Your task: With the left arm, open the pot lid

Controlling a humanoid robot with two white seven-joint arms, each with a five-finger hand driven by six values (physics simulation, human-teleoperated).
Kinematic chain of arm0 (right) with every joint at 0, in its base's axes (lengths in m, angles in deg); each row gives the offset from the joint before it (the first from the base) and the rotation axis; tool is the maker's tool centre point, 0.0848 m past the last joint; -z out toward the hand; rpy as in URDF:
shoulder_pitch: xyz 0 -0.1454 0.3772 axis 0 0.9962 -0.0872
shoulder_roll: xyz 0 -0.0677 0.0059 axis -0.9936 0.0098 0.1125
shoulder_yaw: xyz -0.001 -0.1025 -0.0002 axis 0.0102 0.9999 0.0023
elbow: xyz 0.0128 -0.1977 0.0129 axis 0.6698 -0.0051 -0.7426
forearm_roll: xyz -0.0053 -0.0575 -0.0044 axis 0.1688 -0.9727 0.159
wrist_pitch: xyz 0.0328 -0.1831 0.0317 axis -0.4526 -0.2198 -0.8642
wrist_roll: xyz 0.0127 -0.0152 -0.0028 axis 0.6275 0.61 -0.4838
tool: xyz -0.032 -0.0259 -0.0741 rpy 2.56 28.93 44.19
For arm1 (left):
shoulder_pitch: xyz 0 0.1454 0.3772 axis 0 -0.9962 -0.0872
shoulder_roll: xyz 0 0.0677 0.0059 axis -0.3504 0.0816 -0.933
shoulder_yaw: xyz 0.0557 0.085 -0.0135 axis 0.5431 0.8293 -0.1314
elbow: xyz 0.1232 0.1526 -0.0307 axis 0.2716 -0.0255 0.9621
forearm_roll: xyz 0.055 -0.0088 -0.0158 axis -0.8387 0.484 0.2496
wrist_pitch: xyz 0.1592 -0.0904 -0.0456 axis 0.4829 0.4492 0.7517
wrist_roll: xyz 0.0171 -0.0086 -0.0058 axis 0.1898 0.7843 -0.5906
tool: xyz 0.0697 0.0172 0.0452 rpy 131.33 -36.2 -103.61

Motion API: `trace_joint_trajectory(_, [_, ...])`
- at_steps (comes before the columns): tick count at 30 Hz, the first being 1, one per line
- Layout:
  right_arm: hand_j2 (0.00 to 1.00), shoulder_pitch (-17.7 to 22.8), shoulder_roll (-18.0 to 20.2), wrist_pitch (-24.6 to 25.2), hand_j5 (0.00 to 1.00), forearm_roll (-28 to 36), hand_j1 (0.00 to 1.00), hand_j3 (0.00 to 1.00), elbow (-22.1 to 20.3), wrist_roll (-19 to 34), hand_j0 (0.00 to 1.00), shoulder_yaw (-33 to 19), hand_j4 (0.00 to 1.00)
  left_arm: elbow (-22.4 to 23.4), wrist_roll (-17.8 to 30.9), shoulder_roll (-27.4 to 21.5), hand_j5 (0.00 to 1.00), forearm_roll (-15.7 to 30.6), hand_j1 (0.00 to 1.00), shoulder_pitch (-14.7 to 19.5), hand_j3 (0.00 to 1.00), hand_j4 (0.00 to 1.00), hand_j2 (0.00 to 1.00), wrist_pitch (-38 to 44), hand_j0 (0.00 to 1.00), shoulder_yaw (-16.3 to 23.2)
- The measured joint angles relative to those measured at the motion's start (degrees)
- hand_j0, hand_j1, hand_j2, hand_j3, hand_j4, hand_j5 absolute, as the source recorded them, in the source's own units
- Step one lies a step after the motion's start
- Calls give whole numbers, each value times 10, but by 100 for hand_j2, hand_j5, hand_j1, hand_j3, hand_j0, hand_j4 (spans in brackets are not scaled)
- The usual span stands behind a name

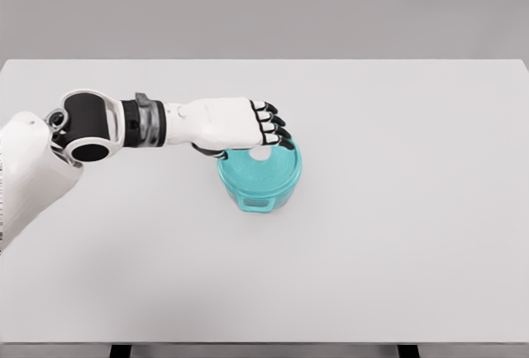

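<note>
Reaching in from pic's left: left hand point(225, 122), palm down, over back-left part of teal pot point(259, 179). Fingers point(273, 124) curled, black tips bent down at lid point(263, 168), close to white knob point(261, 153). Real clamp on knob? Can't tell, thumb hidden under palm. Lid seated on pot. Pot upright, near mid of white table point(397, 234), small handle at front. Forearm stretched across table from left.

One head camera, looking steeply down.
It faces the white bench point(397, 250) from close above the near edge.
</note>
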Motion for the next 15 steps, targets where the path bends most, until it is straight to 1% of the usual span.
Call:
trace_joint_trajectory(8, [100, 0, 0, 0, 100, 0, 100, 100, 0, 0, 100, 0, 100, 0, 0, 9, 95, 0, 95, 3, 95, 95, 95, 0, 95, 2])
trace_joint_trajectory(12, [100, 0, 0, 0, 100, 0, 100, 100, 0, 0, 100, 0, 100, 1, 0, 11, 92, -1, 92, 3, 92, 92, 92, 0, 92, 4])
trace_joint_trajectory(15, [100, 0, 0, 0, 100, 0, 100, 100, 0, 0, 100, 0, 100, 3, 0, 11, 87, -2, 87, 3, 87, 87, 87, 0, 87, 8])
